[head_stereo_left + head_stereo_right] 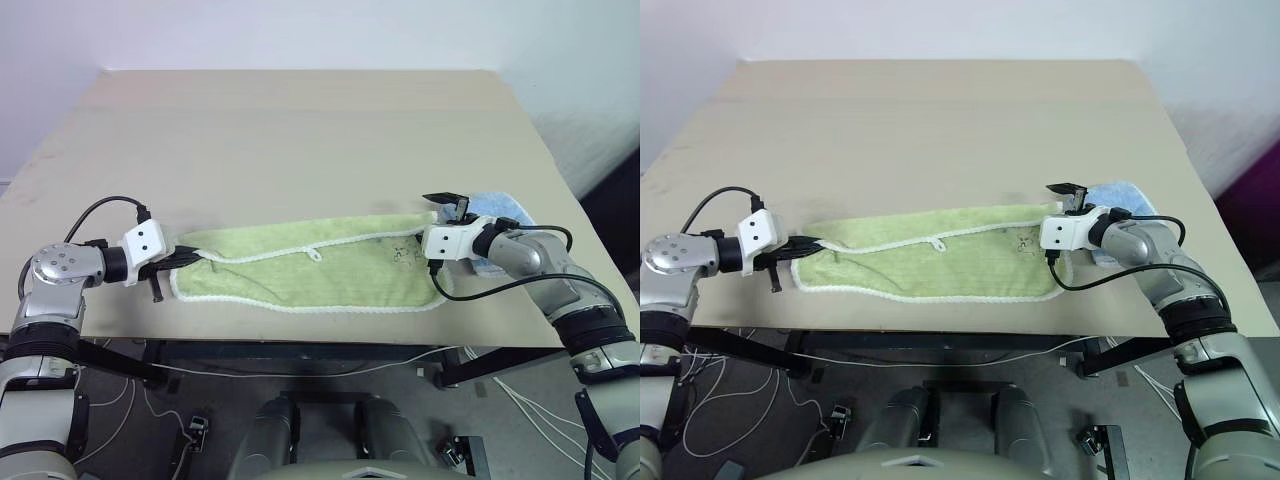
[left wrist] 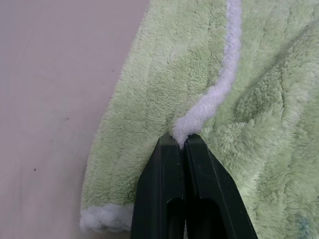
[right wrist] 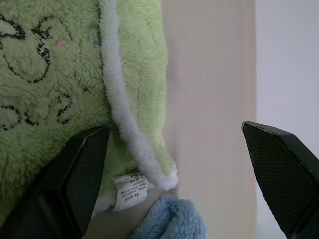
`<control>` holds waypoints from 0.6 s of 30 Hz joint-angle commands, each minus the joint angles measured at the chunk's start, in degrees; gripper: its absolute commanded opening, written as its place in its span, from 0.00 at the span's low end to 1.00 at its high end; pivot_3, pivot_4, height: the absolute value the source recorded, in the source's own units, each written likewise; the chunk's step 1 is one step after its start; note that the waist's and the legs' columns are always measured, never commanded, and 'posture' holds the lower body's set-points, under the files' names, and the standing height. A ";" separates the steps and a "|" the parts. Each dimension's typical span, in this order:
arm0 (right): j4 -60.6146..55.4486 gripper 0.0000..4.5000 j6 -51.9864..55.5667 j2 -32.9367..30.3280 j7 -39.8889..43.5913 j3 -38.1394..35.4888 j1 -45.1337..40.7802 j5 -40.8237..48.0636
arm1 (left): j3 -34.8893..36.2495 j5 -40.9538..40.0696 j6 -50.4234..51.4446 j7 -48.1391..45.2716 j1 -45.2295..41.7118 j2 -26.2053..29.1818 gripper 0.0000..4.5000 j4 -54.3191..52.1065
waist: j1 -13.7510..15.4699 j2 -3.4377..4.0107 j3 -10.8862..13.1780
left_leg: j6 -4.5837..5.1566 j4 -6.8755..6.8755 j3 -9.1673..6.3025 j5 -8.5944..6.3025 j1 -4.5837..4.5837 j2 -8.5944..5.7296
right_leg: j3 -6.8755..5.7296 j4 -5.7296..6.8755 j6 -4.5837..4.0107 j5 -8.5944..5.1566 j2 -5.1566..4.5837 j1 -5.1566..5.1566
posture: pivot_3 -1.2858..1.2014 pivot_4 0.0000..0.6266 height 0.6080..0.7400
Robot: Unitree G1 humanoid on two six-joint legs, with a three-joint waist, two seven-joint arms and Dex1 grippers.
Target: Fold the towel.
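The light green towel [image 1: 310,270] lies as a long strip along the table's front edge, its white edging [image 2: 219,89] running down the middle. My left gripper [image 1: 195,255] is at the towel's left end, shut on that white edging [image 2: 182,142]. My right gripper [image 1: 437,216] is at the right end, open wide. One of its fingers [image 3: 84,169] is over the embroidered corner and the other finger [image 3: 279,169] is over bare table. The towel's corner with a small label [image 3: 129,191] lies between the two fingers, ungripped.
A small light blue towel [image 1: 495,208] lies bunched just behind my right gripper, touching the green towel's corner. The beige table [image 1: 300,130] stretches far back. Its front edge runs just below the towel, and cables hang beneath.
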 commanded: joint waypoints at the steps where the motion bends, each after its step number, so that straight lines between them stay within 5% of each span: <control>1: 0.72 0.79 -0.90 -1.35 -0.44 -0.15 -1.53 -1.34 | 0.90 -0.74 -0.12 0.57 -0.29 0.16 0.00 -1.49 | 0.03 0.00 0.00 | 0.00 0.00 0.00 0.00 0.00 0.00 | 0.00 0.00 0.00 0.00 0.00 0.00 | 0.52 0.24 1.00; 11: 0.26 0.00 -0.14 -3.22 0.90 -1.62 -0.29 -0.92 | 0.55 -0.37 -0.23 0.85 -1.09 -0.49 0.00 -1.03 | 0.03 0.00 0.00 | 0.00 -0.01 0.01 0.00 0.00 0.00 | 0.00 0.00 0.00 0.00 0.00 -0.01 | 0.52 0.24 1.00; 18: -1.42 0.00 0.06 -4.25 0.31 -2.81 -1.17 -0.18 | 2.27 -2.01 1.32 3.11 -3.06 -1.68 0.00 -0.11 | 0.07 0.00 0.00 | 0.00 0.00 0.00 0.00 0.00 0.00 | 0.00 0.00 0.00 0.00 0.00 -0.01 | 0.52 0.24 1.00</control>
